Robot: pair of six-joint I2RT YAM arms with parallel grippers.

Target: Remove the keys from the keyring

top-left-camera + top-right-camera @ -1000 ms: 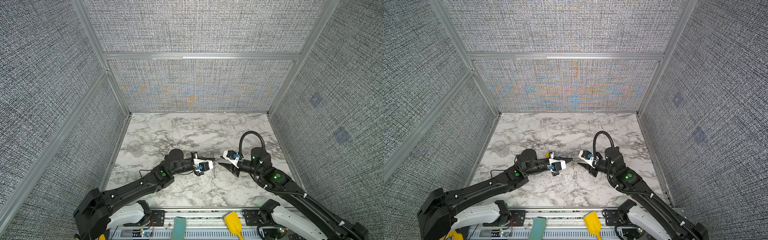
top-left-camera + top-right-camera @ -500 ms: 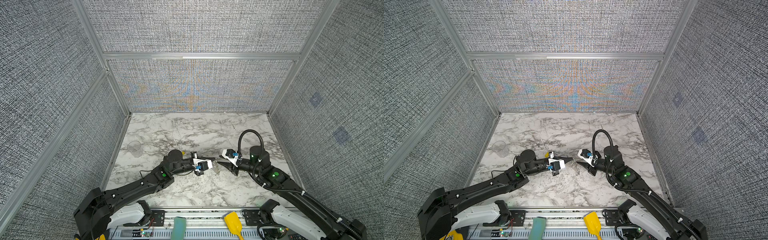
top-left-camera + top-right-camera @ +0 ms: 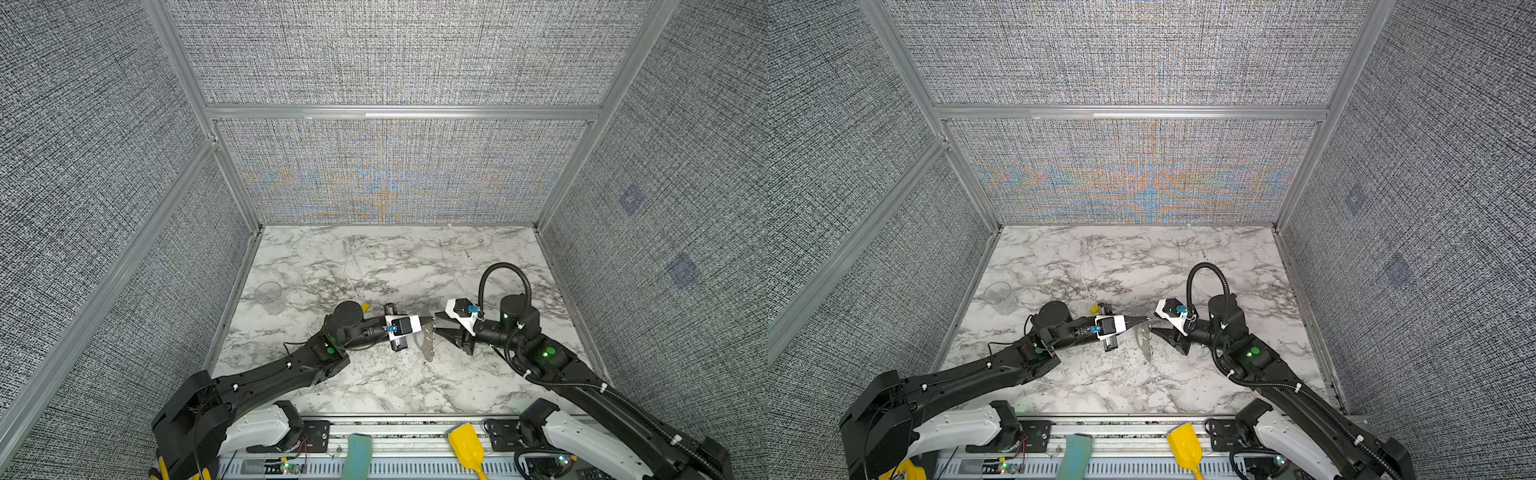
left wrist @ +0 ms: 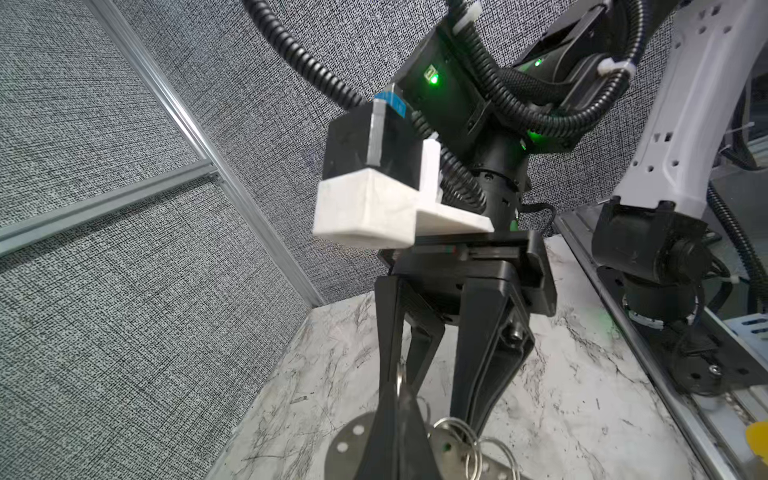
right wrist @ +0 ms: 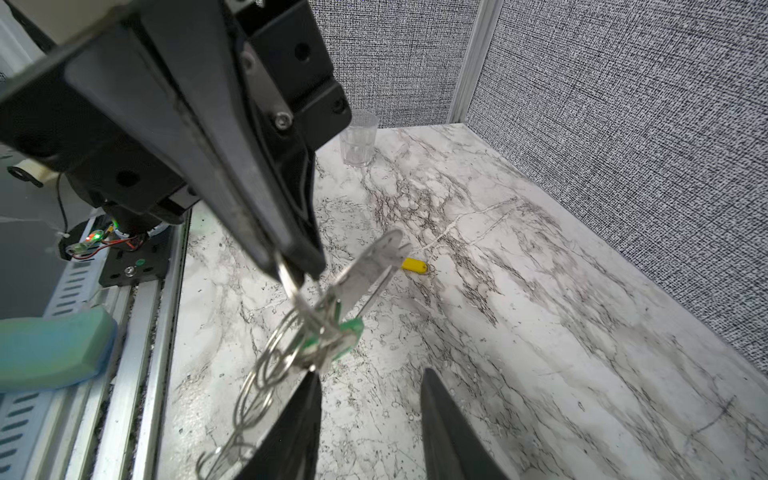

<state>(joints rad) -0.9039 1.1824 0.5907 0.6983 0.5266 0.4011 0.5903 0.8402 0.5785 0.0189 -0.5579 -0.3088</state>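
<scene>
My left gripper is shut on a metal ring at the top of the keyring, a flat grey metal piece with small holes that hangs above the marble. In the right wrist view the keyring carries wire rings and the green key. The yellow key lies alone on the table, beside the left arm in both top views. My right gripper is open just in front of the bundle. One of its fingertips touches the rings, and nothing sits between its jaws.
A clear plastic cup stands near the left wall. A yellow scoop and a teal foam block lie on the front rail. Fabric walls close in three sides.
My right gripper has edged toward the hanging keyring and its jaws have widened a little. The left gripper has kept its hold and hardly moved.
</scene>
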